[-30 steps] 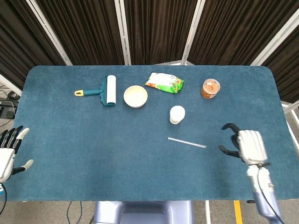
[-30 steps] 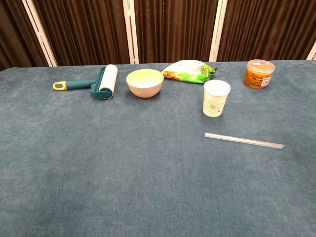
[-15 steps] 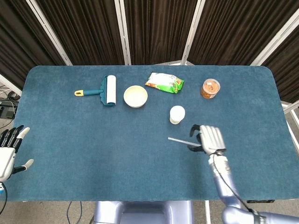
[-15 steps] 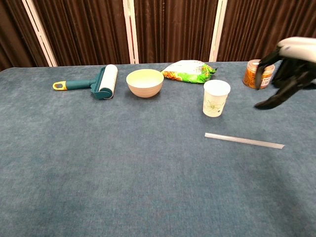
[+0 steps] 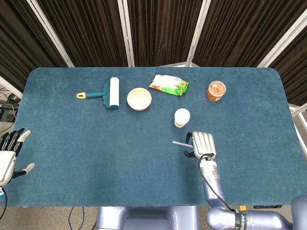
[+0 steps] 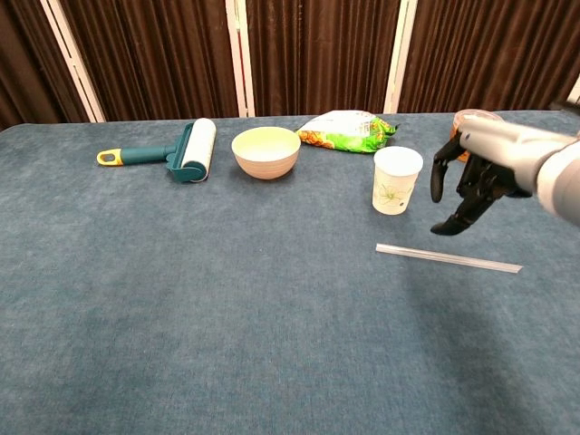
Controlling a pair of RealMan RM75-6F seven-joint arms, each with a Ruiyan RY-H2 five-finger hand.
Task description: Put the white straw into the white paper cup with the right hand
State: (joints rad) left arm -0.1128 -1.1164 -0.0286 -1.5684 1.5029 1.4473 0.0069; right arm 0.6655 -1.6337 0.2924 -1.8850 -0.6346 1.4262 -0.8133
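1. Overhead, the right hand (image 5: 202, 144) was pictured poised above the white straw (image 6: 449, 258), its fingers spread and curled downward with nothing held between them.
2. From the chest view, the right hand was seen clear of the blue table (image 6: 227, 299), hanging over the straw's middle stretch and just beside the white paper cup (image 6: 397, 179).
3. The white straw was shown lying flat on the cloth, in front of the cup and apart from it, with one end pointing toward the table's middle and the other toward its right side.
4. The white paper cup was seen standing upright and open-mouthed, with nothing visible inside it.
5. The left hand (image 5: 8, 154) was caught at the table's near left edge, fingers extended and apart, holding nothing.
6. The step in hand was judged to be the reach for the straw; no grasp had yet been made.
7. A lowering of the hand and a fine pinch on the thin, flat-lying straw would be called for next, then a lift and a tilt toward upright over the cup's mouth.
8. Also pictured along the far side were a lint roller (image 5: 108, 93), a bowl (image 5: 139, 98), a snack bag (image 5: 169, 85) and a small jar (image 5: 216, 90).
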